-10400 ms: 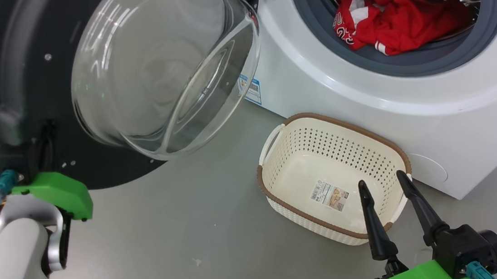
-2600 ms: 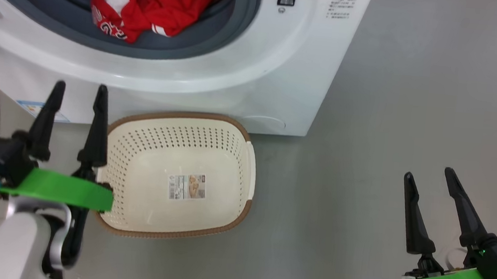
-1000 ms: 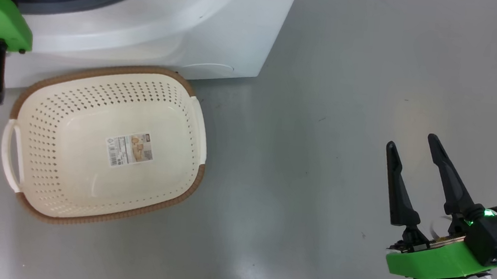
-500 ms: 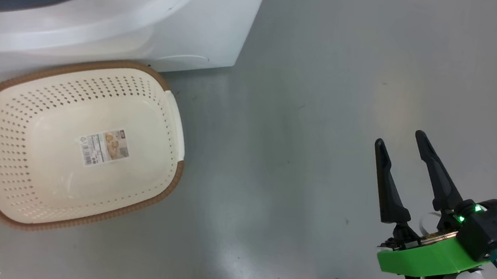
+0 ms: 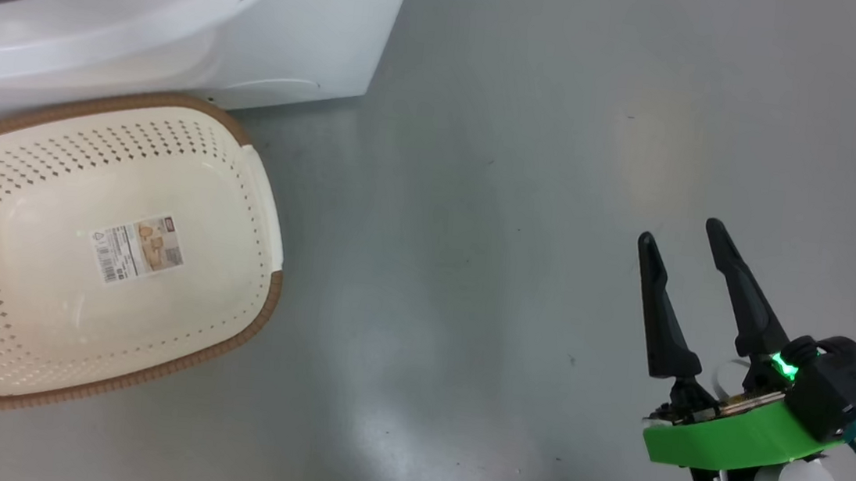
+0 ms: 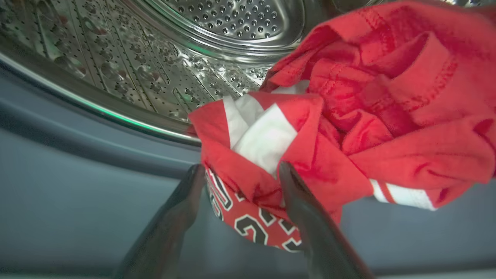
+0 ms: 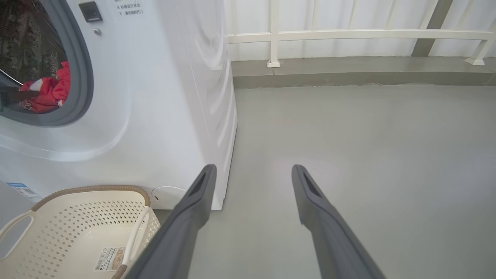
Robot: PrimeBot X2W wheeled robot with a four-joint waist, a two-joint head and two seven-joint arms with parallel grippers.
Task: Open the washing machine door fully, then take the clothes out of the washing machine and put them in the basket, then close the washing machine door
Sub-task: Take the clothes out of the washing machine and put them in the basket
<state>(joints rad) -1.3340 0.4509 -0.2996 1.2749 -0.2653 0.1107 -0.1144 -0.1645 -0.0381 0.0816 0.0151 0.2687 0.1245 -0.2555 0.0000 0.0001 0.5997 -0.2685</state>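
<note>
Crumpled red clothes (image 6: pixel 360 116) (white trim, black numerals) spill over the drum (image 6: pixel 232 23) lip.

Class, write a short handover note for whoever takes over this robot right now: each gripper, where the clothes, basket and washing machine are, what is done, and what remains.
Left gripper: open, with its fingers either side of a fold of the clothes at the mouth of the drum; not clamped yet.
Right gripper: open, holding nothing, above the floor.
Basket: empty, on the floor in front of the washing machine.
Done: the machine's opening is uncovered.
Left: grip the clothes, move them to the basket, shut the door.
</note>
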